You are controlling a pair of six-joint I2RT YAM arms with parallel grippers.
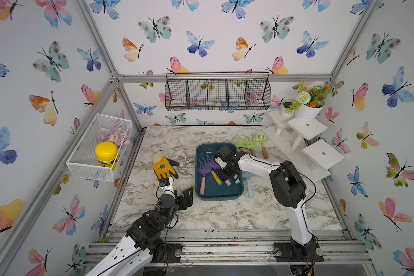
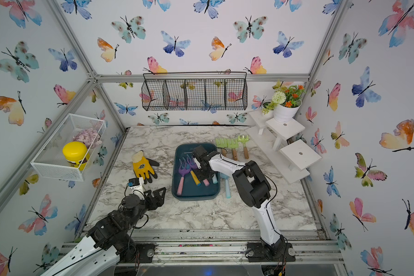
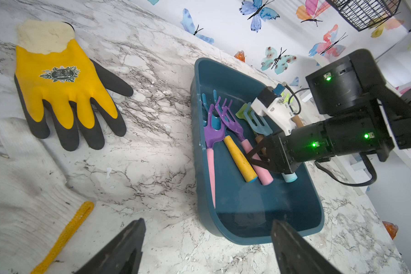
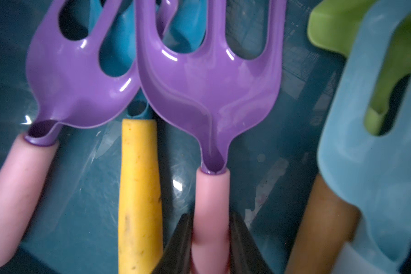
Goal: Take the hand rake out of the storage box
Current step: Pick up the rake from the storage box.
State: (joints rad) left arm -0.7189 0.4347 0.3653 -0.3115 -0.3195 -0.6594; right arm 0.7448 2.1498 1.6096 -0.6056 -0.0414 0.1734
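Presently the right hand (image 4: 210,217) is seen inside the storage box (image 1: 221,192). Its two dark fingers (image 4: 178,239) are pressed against either side of the pink handle of the hand rake (image 4: 209,95), so that the handle is clamped between them. The rake is laid in the box with its purple tined head pointed toward the far wall. Just beside it another purple rake (image 4: 76,78) with a pink handle is laid. Between the two a yellow handle (image 4: 139,189) is set, its blue head tucked under the purple ones. On the other side of the gripped rake a pale blue head (image 4: 370,154) is stacked over a green one, with a brown handle next to it.

The box is placed near the middle of the marble bench (image 1: 225,215). The left hand (image 3: 208,223) is held over the bench by the box's near left corner, its fingers spread wide with nothing between them. A yellow glove (image 1: 164,167) is laid to the left of the box, and a white knit glove (image 3: 22,185) is seen close to it in the left wrist view. Beyond the box, three green rakes (image 1: 249,143) are lined up on the bench. A pale blue tool (image 1: 249,188) is laid just beside the box's right wall.
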